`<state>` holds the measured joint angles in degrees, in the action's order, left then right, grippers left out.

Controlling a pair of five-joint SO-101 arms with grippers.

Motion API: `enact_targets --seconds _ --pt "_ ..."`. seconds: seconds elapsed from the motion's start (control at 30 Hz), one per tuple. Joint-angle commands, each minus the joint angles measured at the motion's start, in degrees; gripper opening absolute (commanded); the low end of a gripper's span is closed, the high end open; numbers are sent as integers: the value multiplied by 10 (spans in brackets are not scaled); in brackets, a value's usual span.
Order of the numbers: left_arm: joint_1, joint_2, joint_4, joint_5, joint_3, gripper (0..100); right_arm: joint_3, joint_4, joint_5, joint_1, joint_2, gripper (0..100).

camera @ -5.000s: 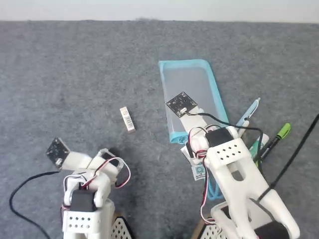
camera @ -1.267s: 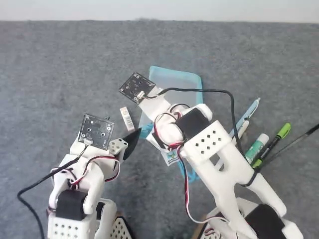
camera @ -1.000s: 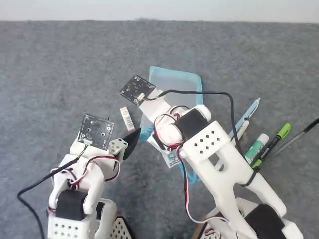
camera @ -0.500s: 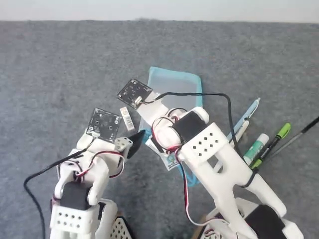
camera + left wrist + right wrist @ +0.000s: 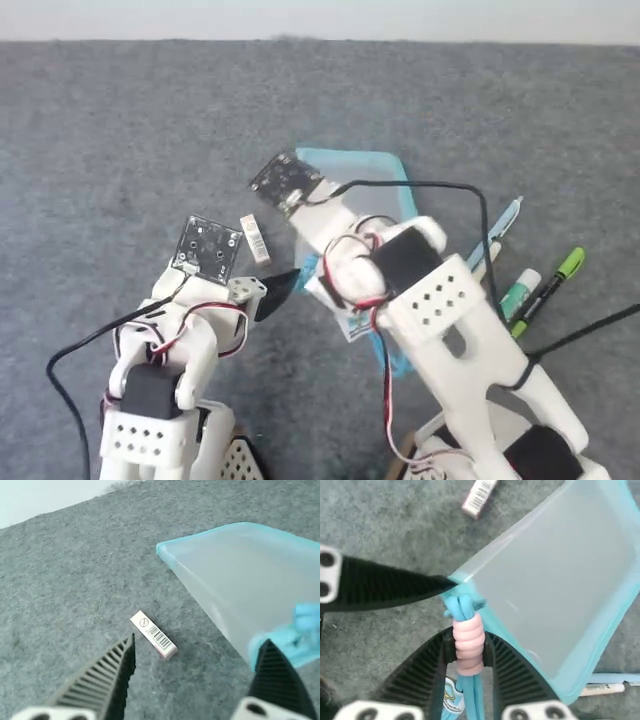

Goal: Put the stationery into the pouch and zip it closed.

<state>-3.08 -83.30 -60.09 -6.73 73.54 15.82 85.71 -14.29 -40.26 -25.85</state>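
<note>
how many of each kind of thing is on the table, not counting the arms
pouch: 1
eraser: 1
pens and markers: 4 (blue pen, white pen, white-and-green marker, green-capped marker)
total: 6

Left arm point(image 5: 190, 352), right arm point(image 5: 462, 335): white plastic.
Perforated shells point(image 5: 445, 295), black ribbed jaws, red-white-black wiring point(image 5: 352, 262), black cables point(image 5: 68, 352), dark wrist circuit boards point(image 5: 211, 248).
</note>
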Motion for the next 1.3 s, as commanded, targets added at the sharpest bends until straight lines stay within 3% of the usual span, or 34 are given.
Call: enact_targets --seconds 0.0,0.47,0.67,0.93,1.27 --pt "2 4 -18 -11 -35 371 -40 5 -11 23 -32 7" --pt "1 4 -24 -24 -40 371 -40 6 -10 22 -32 7" --pt "4 7 40 -3 -3 371 -42 35 -9 -15 -37 7" --pt "1 7 40 1 1 371 -42 39 -11 -32 -37 7" --pt "-53 4 41 -4 25 371 -108 73 -11 -31 -32 7"
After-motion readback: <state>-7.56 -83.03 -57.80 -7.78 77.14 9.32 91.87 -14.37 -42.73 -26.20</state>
